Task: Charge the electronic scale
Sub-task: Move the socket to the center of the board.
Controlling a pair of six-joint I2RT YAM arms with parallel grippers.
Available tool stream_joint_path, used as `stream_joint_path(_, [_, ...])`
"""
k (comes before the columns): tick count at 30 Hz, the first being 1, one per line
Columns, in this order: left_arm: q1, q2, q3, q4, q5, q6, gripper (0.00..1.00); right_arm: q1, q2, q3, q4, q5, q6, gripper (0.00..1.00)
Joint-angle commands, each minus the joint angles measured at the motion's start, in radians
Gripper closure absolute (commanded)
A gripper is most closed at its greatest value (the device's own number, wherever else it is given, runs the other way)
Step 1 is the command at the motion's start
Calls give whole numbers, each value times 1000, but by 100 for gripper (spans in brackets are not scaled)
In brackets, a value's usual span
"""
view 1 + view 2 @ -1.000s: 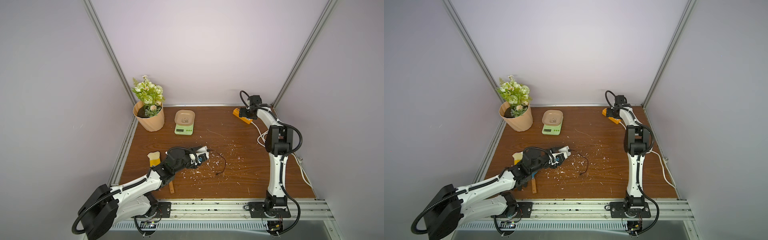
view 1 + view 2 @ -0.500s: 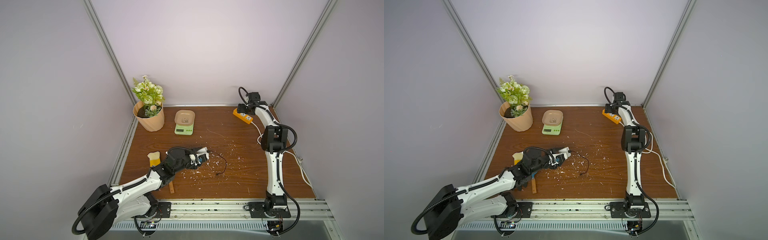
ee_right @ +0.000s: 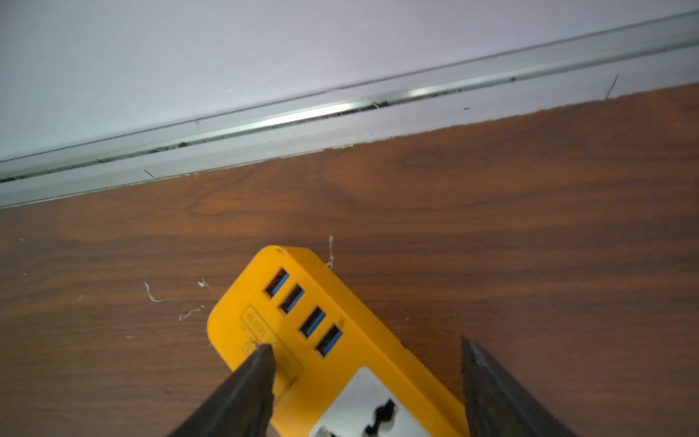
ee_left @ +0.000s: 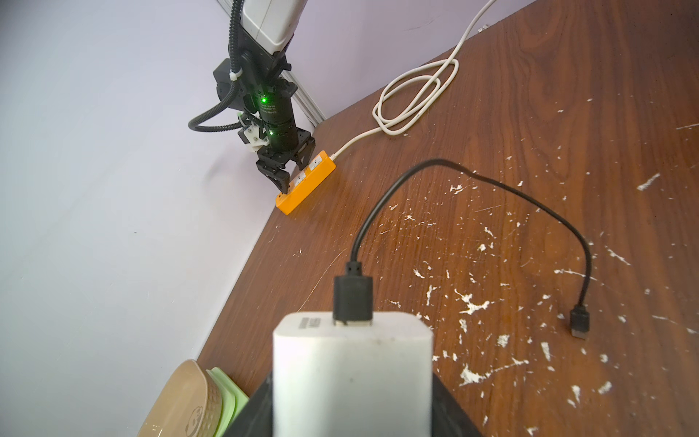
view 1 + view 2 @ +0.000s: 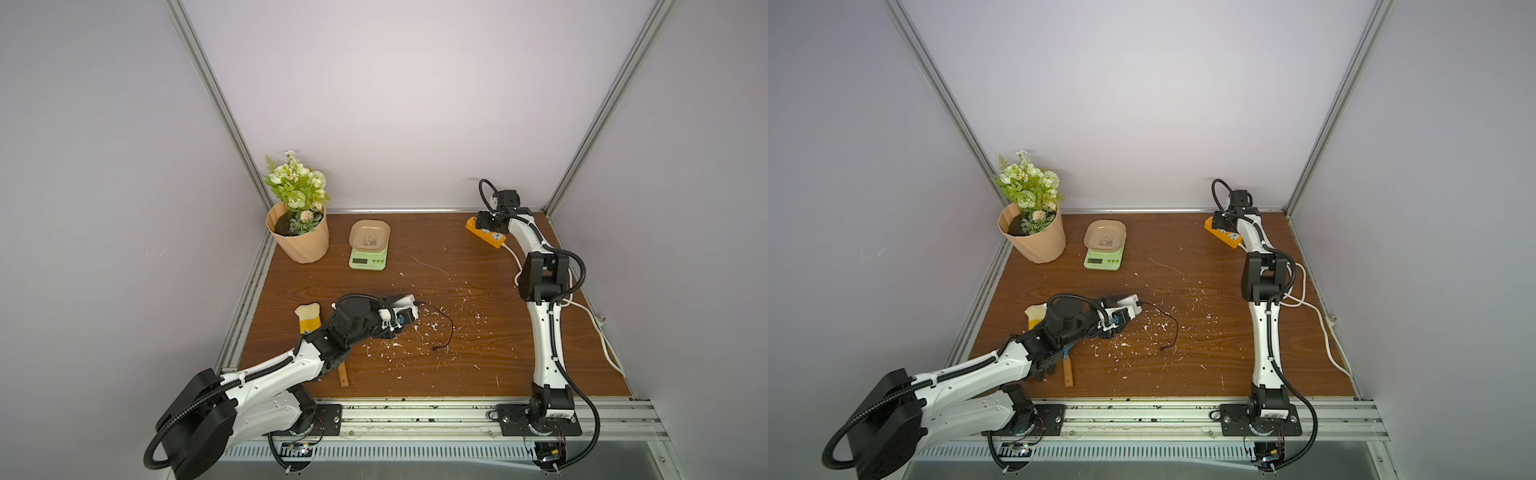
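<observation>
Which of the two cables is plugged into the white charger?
The thin black cable: one end sits in the white charger. The white cord runs to the orange power strip instead.

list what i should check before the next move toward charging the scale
1. Left gripper holding white adapter: ok.
2. Black cable seated in adapter: ok.
3. Cable's free plug in electronic scale: not ok, lies loose on table.
4. Right gripper gripping orange power strip: not ok, jaws open just over it.
5. Strip's socket free: ok.
6. Strip's white cord powered: cannot tell.
</observation>
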State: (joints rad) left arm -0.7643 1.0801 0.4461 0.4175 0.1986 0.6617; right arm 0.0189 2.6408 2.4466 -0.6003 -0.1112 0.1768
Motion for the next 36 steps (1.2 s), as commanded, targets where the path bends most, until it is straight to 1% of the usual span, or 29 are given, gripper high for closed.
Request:
stream_joint_path(1, [-2, -8, 23, 17, 14, 0, 62, -2, -17, 25, -47, -94, 3, 27])
stream_joint_path(5, [-3, 1, 20, 28, -2, -8, 61, 6, -41, -13, -58, -239, -38, 29])
stream_joint_path(11, [-2, 13, 25, 19, -19, -6, 61, 65, -107, -88, -94, -288, -130, 27])
stream_joint_path(17, [-3, 5, 20, 13, -26, -5, 61, 136, -207, -235, -90, -284, -172, 28])
stream_joint_path(25, [-2, -16, 12, 17, -30, -3, 60, 258, -384, -544, -16, -259, -191, 29])
stream_joint_path(28, [-3, -19, 10, 18, -28, -3, 61, 300, -464, -666, 31, -249, -175, 30])
stream_joint_path(31, [-3, -17, 10, 19, -27, -4, 60, 335, -557, -798, 103, -268, -145, 30])
stream_joint_path(34, [-1, -19, 10, 23, -24, -6, 60, 373, -638, -872, 123, -244, -109, 30])
stream_joint_path(36, [-2, -23, 8, 29, -18, -12, 60, 384, -704, -915, 127, -222, -49, 30])
